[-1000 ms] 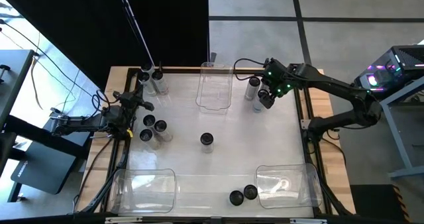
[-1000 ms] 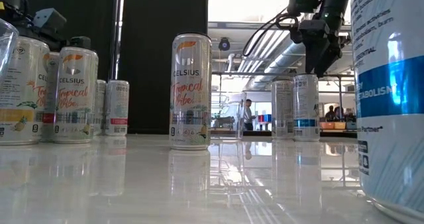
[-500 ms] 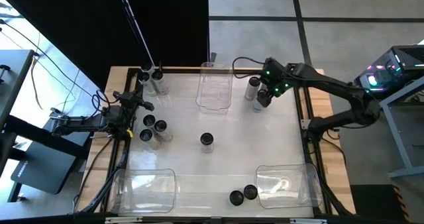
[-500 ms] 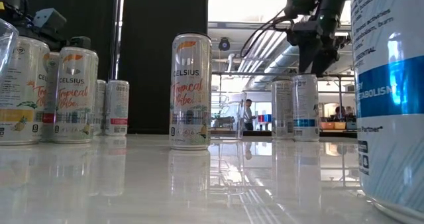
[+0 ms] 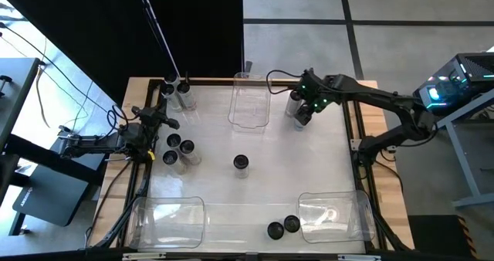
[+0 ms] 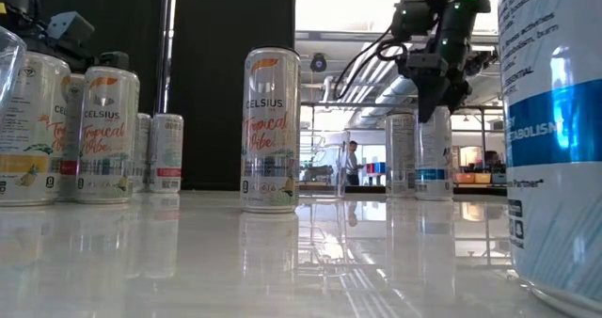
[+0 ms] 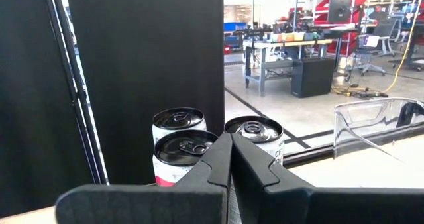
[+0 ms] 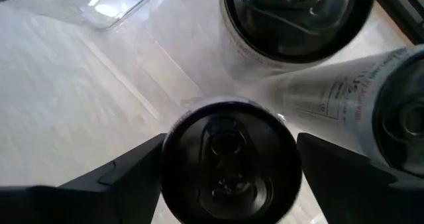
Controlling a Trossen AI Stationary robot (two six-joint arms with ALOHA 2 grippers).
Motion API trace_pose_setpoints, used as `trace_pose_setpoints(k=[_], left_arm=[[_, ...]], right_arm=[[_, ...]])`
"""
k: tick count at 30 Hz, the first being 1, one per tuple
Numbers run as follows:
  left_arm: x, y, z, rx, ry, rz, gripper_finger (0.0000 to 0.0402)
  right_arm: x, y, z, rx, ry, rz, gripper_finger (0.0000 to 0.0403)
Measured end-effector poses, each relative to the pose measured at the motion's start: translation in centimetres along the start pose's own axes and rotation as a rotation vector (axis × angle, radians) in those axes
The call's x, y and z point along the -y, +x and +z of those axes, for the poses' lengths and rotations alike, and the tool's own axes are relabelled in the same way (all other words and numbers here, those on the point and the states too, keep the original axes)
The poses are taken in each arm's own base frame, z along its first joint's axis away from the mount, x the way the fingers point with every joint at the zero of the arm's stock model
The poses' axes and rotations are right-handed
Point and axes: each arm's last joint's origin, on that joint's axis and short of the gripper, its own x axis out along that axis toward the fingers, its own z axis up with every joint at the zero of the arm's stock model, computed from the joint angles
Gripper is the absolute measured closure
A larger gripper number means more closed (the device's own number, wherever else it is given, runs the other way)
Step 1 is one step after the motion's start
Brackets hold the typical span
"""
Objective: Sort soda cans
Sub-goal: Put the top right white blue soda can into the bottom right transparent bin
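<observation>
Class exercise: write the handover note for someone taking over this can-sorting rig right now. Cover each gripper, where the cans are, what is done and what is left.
Right gripper: open, over the far-right cluster, fingers either side of one can, not yet closed on it; two more cans beside it.
Left gripper: shut, empty, waiting at the table's left edge.
Soda cans: three at the far-left corner, three mid-left, one at centre, two by the near-right bin.
Bins: the far bin, near-left bin and near-right bin look empty.
Done: nothing sorted as far as visible.
Left: every can.
</observation>
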Motion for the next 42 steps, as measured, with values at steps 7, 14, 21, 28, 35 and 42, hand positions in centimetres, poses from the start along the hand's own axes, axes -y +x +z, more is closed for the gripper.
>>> trace_pose_setpoints(k=[7,14,21,28,35,42], left_arm=[[0.0,0.0,0.0,0.0,0.0,0.0,0.0401],[0.0,0.0,0.0,0.0,0.001,0.0,0.0401],[0.0,0.0,0.0,0.0,0.009,0.0,0.0401],[0.0,0.0,0.0,0.0,0.011,0.0,0.0401],[0.0,0.0,0.0,0.0,0.01,0.0,0.0401],[0.0,0.0,0.0,0.0,0.011,0.0,0.0401]], right_arm=[[-0.8,0.3,0.0,0.003,-0.03,-0.035,0.0153],[-1.9,-2.3,-1.2,0.017,-0.026,-0.021,0.016],[-3.9,-9.9,-3.0,0.032,-0.028,-0.024,0.016],[-7.4,-17.1,-6.2,0.071,-0.046,0.113,0.016],[-12.4,-20.1,-11.7,0.007,-0.076,0.306,0.016],[-17.8,-19.8,-18.0,-0.146,-0.065,0.3,0.016]])
